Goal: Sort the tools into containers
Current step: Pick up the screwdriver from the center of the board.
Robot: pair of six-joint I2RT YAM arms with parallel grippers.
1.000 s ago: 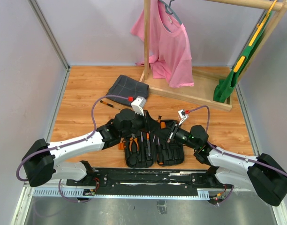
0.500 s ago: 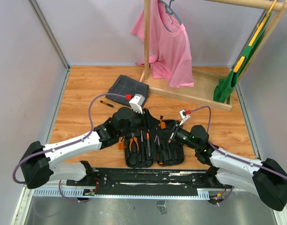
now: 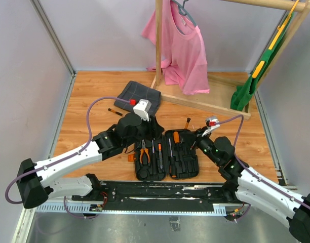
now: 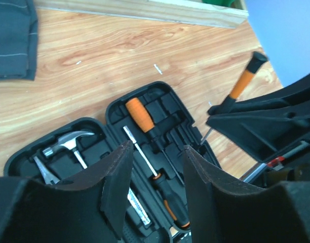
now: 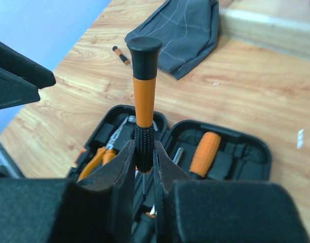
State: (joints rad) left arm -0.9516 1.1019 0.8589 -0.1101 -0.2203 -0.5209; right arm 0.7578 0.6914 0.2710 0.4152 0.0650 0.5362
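The black tool case (image 3: pixel 185 175) lies open between the arms. In it are pliers (image 3: pixel 144 154), a hammer (image 4: pixel 69 142), a fat orange-handled screwdriver (image 4: pixel 140 114) and a slim black-and-orange one (image 4: pixel 167 195). My left gripper (image 4: pixel 155 187) hovers above the case's left half, open, with nothing between its fingers. My right gripper (image 5: pixel 144 157) is shut on a slim orange-and-black screwdriver (image 5: pixel 144 96). It holds the screwdriver upright over the case's right side, cap pointing away, also seen in the top view as the screwdriver (image 3: pixel 187 123). One more small screwdriver (image 3: pixel 114 111) lies loose on the floor at the left.
A dark grey checked cloth (image 3: pixel 139 96) lies behind the case. A wooden rack base (image 3: pixel 205 104) carries a pink shirt (image 3: pixel 183 50) and a green garment (image 3: pixel 254 81) at the back right. Walls close in both sides.
The left gripper's jaws have spread and the arm has drawn back to the left. The right gripper has moved right and away from the case centre, carrying its screwdriver.
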